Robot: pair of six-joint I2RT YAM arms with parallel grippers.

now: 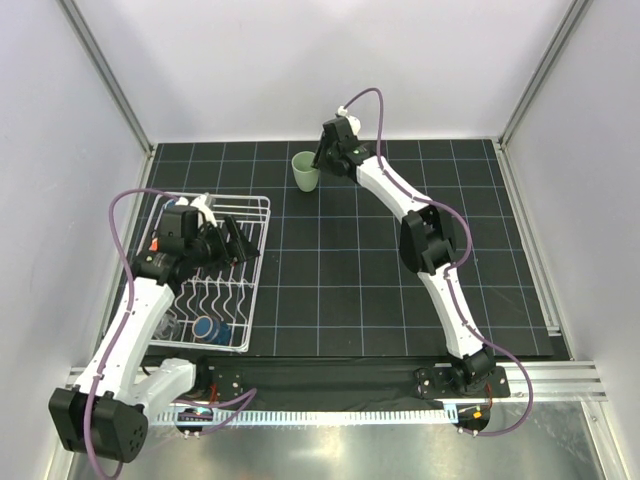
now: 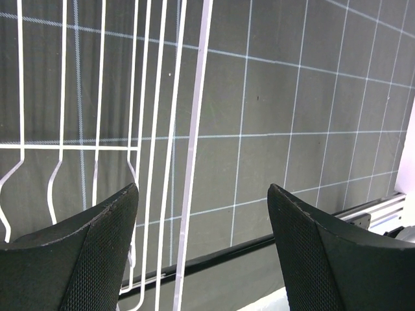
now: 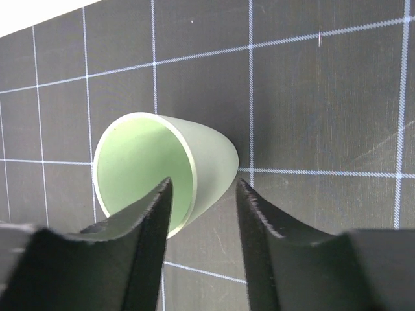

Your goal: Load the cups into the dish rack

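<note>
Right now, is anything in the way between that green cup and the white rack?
Nothing lies on the mat between the green cup and the dish rack. Only the open left gripper hangs over the rack's right edge, possibly crowding the drop.

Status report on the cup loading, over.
Left hand open, empty, over dish rack edge. Right hand astride pale green tumbler wall, grip unconfirmed. No obstruction seen between tumbler and rack.

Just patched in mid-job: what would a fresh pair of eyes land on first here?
The pale green tumbler stands alone at the far side of the mat, the right end effector straddling its rim, one finger inside, one outside. On the left, the white dish rack holds a blue mug at its near end, with the left end effector open above it.
</note>
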